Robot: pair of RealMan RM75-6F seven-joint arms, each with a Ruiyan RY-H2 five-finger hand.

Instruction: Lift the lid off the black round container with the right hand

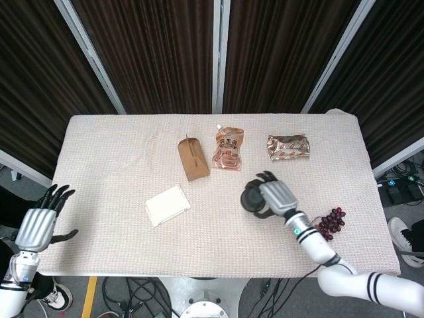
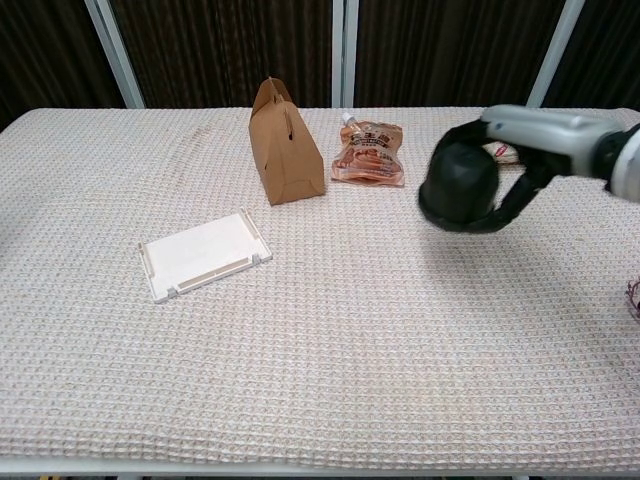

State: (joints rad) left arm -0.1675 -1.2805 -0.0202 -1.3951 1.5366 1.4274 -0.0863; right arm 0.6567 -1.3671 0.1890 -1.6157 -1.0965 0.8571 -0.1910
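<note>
The right hand (image 2: 520, 160) has its dark fingers wrapped around the black round container (image 2: 458, 186), holding it up off the table (image 1: 119, 238), a bit toward the right front of the middle. Looks like matte hard plastic, dome-ish and smooth, so probably light and stiff but a little slippery. I honestly can't make out a lid seam, so I'd guess the top rim is where to grip. The left hand (image 1: 38, 225) hangs off the front-left corner, fingers spread, holding nothing.

Other stuff on the waffle-weave cloth: a brown paper gable box (image 1: 193, 158), a glossy snack pouch (image 1: 228, 148), a crinkly foil packet (image 1: 288, 146), a flat white plastic tray (image 1: 167, 205) and some dark grapes (image 1: 330, 221) near the right edge.
</note>
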